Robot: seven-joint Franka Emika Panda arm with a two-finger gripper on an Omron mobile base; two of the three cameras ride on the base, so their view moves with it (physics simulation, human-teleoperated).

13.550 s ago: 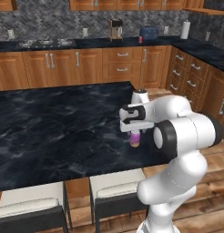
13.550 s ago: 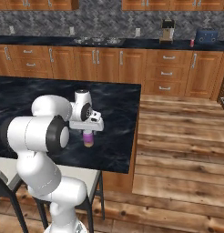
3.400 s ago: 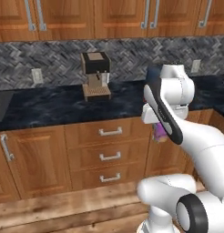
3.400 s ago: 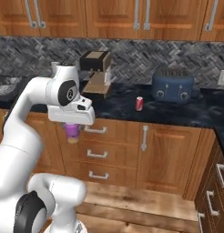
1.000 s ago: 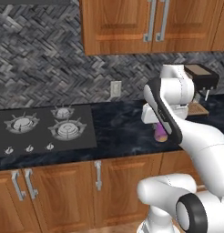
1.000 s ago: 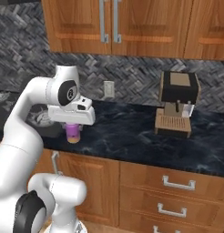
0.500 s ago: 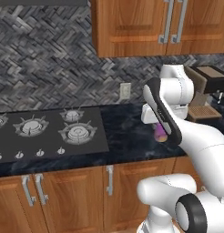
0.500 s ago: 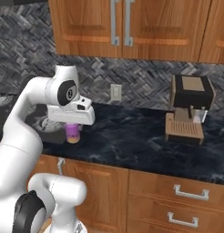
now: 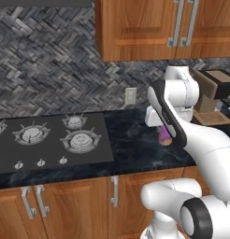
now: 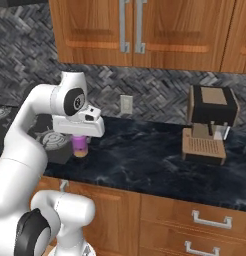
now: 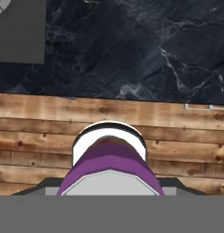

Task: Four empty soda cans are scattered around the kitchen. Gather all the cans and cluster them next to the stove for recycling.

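My gripper (image 9: 162,132) is shut on a purple-pink soda can (image 9: 165,138), carried upright in the air over the wooden floor in front of the black marbled counter (image 9: 131,144). The stove (image 9: 46,140), a flat black cooktop with grey burners and small front knobs, lies to the can's left. From the other side, the gripper (image 10: 79,140) and the can (image 10: 80,147) hang just right of the stove (image 10: 49,138), which the arm partly hides. In the hand view the can (image 11: 109,157) sits between the fingertips, with a stove corner (image 11: 18,32) at the upper left.
A brown coffee machine (image 9: 215,100) (image 10: 207,125) stands on the counter to the right. A wall outlet (image 9: 131,96) (image 10: 126,105) sits in the tiled backsplash. Wood cabinets hang above, with cabinet doors and drawers (image 10: 210,220) below the counter.
The whole picture has shifted: the base has driven left, so the stove has come closer and the coffee machine has slid right. Arm and held can keep the same pose.
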